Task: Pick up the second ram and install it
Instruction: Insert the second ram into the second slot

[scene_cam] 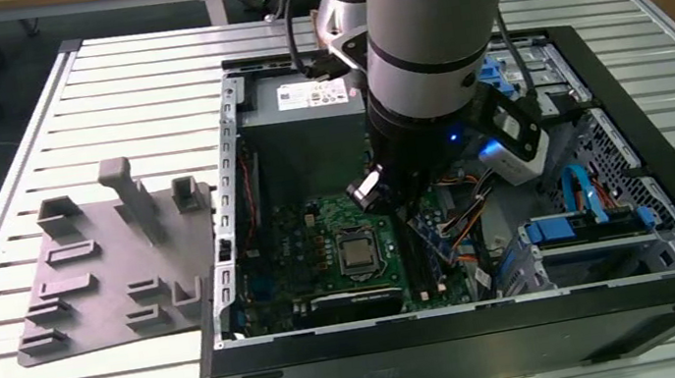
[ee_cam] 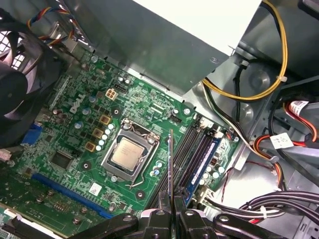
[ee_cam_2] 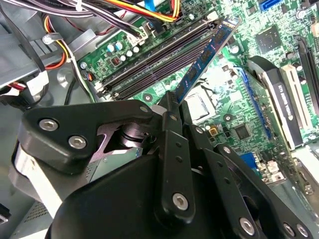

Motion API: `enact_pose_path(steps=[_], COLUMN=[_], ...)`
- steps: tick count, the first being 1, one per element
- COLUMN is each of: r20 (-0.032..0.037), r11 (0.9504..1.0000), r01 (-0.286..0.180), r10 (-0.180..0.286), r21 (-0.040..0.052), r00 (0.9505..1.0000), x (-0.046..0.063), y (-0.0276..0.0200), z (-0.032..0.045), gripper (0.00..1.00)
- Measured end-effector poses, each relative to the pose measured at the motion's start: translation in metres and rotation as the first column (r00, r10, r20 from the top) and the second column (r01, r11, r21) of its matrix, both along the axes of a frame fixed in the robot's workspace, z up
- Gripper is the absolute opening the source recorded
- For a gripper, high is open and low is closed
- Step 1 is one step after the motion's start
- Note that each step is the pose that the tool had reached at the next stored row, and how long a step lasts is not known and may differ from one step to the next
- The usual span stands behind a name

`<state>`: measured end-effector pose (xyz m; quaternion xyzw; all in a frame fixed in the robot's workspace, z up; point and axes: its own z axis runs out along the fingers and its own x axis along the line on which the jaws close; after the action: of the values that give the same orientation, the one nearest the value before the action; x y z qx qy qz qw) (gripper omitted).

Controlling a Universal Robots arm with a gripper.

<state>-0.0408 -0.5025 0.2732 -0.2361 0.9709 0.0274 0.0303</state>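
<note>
The second ram (ee_cam_2: 204,57) is dark blue with a row of black chips — the gripper (ee_cam_2: 175,102) is matte black. The motherboard (ee_cam: 144,107) is green, its processor (ee_cam: 130,153) silver. The tray (scene_cam: 97,312) is plain grey, the table (scene_cam: 99,94) pale with parallel slats. One cable (ee_cam: 279,74) is yellow — the computer case (scene_cam: 466,344) is black.

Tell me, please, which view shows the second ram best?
The second wrist view: the second ram shows its chip-studded face. The first wrist view sees it edge-on; in the exterior view it looks small below the gripper.
</note>
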Motion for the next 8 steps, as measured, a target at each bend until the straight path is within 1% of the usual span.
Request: enact_pose_path(steps=[8], r20=[0.0], r11=[0.9991], r01=[0.042], r10=[-0.042], r21=[0.0], r00=[0.9991], x=[0.0], y=[0.0], z=[0.0], gripper=[0.11])
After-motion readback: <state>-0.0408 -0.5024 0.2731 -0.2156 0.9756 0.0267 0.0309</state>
